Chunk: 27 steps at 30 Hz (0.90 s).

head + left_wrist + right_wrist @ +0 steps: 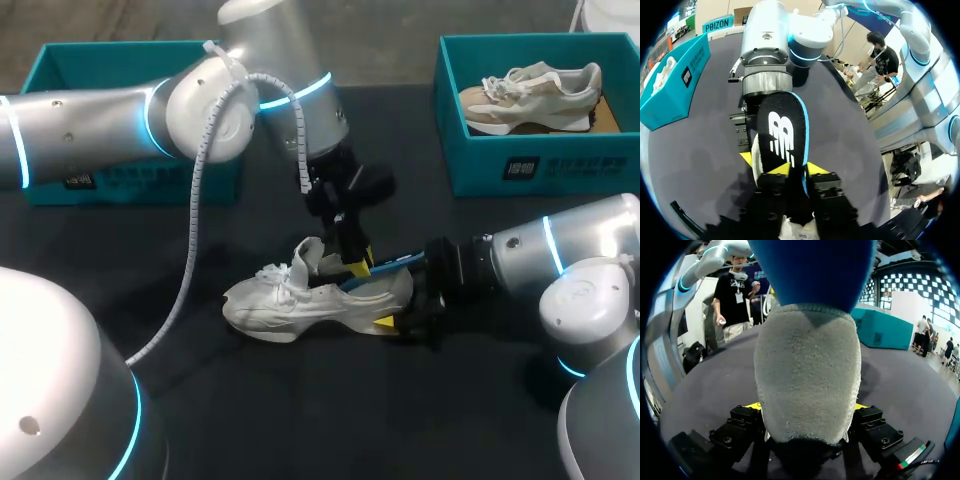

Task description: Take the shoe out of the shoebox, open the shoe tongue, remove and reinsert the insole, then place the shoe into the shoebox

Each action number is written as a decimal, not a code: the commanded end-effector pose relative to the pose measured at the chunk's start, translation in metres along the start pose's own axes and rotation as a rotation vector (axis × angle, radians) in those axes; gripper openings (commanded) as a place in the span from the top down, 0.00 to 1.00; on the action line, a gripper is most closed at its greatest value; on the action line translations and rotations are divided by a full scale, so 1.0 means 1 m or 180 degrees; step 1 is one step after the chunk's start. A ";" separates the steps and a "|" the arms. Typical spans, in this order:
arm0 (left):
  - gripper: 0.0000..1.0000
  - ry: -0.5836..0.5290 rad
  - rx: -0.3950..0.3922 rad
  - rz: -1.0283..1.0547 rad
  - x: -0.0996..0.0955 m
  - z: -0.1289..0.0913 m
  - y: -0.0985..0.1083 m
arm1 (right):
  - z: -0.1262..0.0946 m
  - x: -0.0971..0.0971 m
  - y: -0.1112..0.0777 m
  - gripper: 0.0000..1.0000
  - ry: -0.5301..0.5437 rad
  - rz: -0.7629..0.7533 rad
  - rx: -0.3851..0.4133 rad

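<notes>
Head view: white lace-up sneaker is out of the teal cardboard shoebox at far left, lying on the black bench. Left wrist view: left end effector is clenched on the black blue-edged insole, which is half out. Right wrist view: right end effector grasps the sneaker heel. Reinsertion and boxing are probably left.

You see only part of the left shoebox, because your left arm crosses it. The shoe hides only part of the right gripper. The insole covers most of the shoe under the left gripper.
</notes>
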State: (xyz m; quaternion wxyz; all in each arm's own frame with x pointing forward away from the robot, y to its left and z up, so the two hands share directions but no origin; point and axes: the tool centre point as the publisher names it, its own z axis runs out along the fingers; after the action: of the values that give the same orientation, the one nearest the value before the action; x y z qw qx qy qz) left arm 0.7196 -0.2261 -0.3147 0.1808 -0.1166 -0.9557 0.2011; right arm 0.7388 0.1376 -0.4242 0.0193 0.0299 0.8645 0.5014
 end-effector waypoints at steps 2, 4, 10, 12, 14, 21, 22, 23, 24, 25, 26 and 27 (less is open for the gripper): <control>0.57 0.0037 -0.0009 0.0009 0.003 -0.008 0.002 | 0.001 0.002 -0.001 1.00 -0.0003 0.0001 0.0017; 0.55 0.0047 -0.0006 0.0020 0.007 -0.012 0.002 | 0.001 0.002 -0.001 1.00 -0.0003 0.0001 0.0017; 0.55 0.0032 -0.0049 0.0081 0.019 -0.023 0.000 | 0.001 0.002 -0.001 1.00 -0.0003 0.0001 0.0017; 0.55 0.0061 -0.0055 0.0120 0.022 -0.025 -0.001 | 0.001 0.002 -0.001 1.00 -0.0003 0.0001 0.0017; 0.55 0.0049 -0.0070 0.0130 0.023 -0.025 -0.001 | 0.001 0.002 -0.001 1.00 -0.0003 0.0001 0.0017; 0.58 0.0032 -0.0135 0.0105 0.015 -0.015 -0.001 | 0.001 0.002 -0.001 1.00 -0.0003 0.0001 0.0017; 0.59 0.0046 -0.0142 0.0092 0.014 -0.013 0.000 | 0.001 0.002 -0.001 1.00 -0.0003 0.0001 0.0017; 0.59 0.0052 -0.0139 0.0090 0.013 -0.012 0.000 | 0.001 0.002 -0.001 1.00 -0.0003 0.0001 0.0017; 0.60 0.0055 -0.0140 0.0087 0.012 -0.010 0.000 | 0.001 0.002 -0.001 1.00 -0.0003 0.0001 0.0017; 0.61 0.0057 -0.0141 0.0084 0.011 -0.009 0.000 | 0.001 0.002 -0.001 1.00 -0.0003 0.0001 0.0017; 0.62 0.0060 -0.0142 0.0080 0.011 -0.008 0.000 | 0.001 0.002 -0.001 1.00 -0.0003 0.0001 0.0017; 0.63 0.0062 -0.0151 0.0075 0.010 -0.007 0.000 | 0.001 0.002 -0.001 1.00 -0.0003 0.0001 0.0017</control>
State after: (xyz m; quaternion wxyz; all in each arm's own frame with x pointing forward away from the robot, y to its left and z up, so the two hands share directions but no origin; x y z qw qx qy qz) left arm 0.7108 -0.2159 -0.3004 0.1821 -0.1335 -0.9570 0.1819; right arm 0.7388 0.1376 -0.4243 0.0193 0.0299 0.8645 0.5014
